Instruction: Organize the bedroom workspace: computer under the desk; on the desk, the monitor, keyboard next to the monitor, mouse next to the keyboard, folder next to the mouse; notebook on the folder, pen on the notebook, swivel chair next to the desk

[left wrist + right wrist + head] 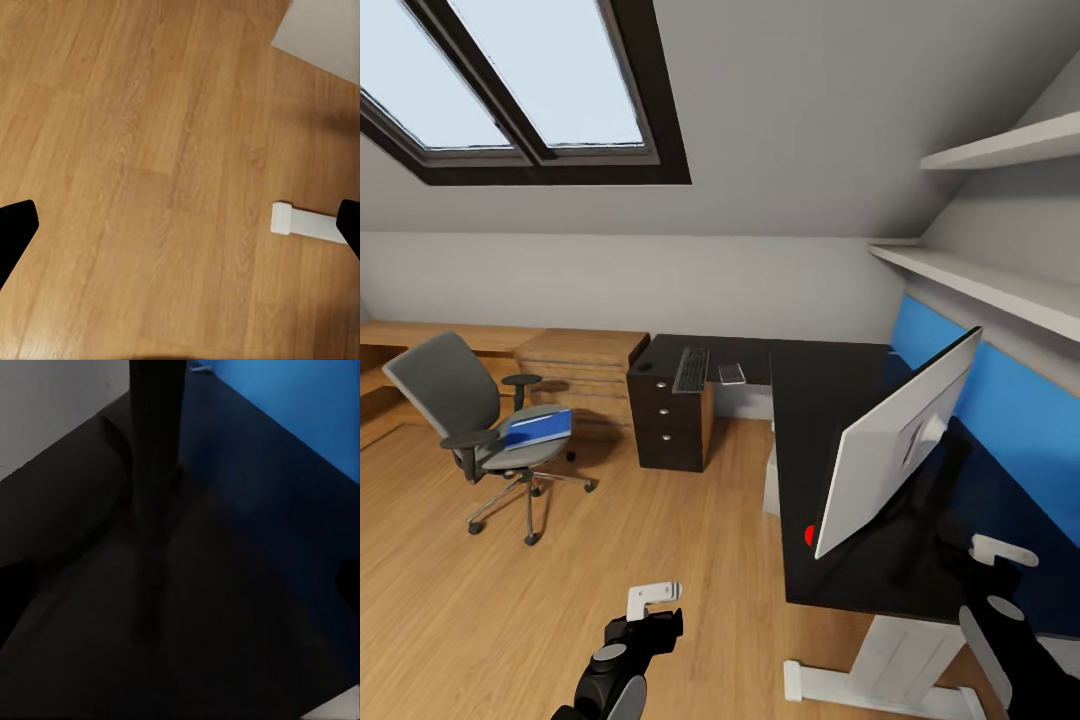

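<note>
The grey swivel chair (465, 425) stands on the wood floor at the left, apart from the desk, and the blue folder (538, 428) lies on its seat. On the far wing of the black L-shaped desk (830, 390) lies the keyboard (691, 370). Beside it is a small grey flat thing (732, 374), perhaps the notebook. The monitor (900, 440) stands on the near wing with its pale back toward me. My right gripper (1000, 550) hovers open over the desk by the monitor's stem (154, 450). My left gripper (653, 597) hangs open over bare floor (150, 150).
A light wood dresser (585, 365) stands between chair and desk. Black drawers (665, 425) carry the desk's far end, and a white desk foot (307, 223) lies on the floor near my left gripper. Wall shelves (980, 285) hang above the blue back panel (1010, 400). A small red thing (809, 535) sits by the monitor's lower corner.
</note>
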You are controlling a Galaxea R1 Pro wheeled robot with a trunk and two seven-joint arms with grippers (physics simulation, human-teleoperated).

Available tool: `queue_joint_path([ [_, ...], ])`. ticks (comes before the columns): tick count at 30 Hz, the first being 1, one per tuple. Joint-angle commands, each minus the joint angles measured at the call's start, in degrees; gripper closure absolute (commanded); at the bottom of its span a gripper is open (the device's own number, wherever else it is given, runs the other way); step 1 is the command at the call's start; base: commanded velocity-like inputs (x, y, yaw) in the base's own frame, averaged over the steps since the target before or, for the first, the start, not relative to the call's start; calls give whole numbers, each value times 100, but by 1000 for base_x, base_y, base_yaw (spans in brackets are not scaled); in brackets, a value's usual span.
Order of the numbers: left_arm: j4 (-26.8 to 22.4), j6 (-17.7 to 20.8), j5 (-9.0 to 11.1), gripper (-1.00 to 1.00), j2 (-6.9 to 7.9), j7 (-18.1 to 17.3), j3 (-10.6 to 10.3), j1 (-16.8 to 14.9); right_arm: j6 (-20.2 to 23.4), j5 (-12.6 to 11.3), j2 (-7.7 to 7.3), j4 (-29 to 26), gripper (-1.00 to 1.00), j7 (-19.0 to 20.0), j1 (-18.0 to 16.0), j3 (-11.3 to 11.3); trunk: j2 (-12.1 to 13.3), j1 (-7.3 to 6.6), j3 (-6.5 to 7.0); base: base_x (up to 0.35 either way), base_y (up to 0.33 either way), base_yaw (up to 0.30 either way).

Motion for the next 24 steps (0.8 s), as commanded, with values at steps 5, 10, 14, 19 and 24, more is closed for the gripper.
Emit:
queue_joint_path([
  [5,-31,4,53,-100,-4,54,-10,-6,-954,318,-46,1385,-100,34,-356,159,-10,3,-11,5,-5,0],
  [10,-41,4,53,-100,-3,53,-10,-6,-1424,651,-63,2792,-100,257,-1202,192,-10,3,-11,0,0,0],
  [14,-53,3,53,-100,1,56,-10,-6,-1613,827,-87,3960,-100,566,-2169,203,-10,3,-11,0,0,0],
  [19,-126,3,55,-100,0,49,-2,-6,-1639,849,-98,4139,-100,606,-2315,209,-10,3,-11,0,0,0],
  [24,-190,10,65,-100,-6,23,-50,-6,-1659,851,-249,4196,-100,622,-2360,213,-10,3,-11,110,-54,0],
])
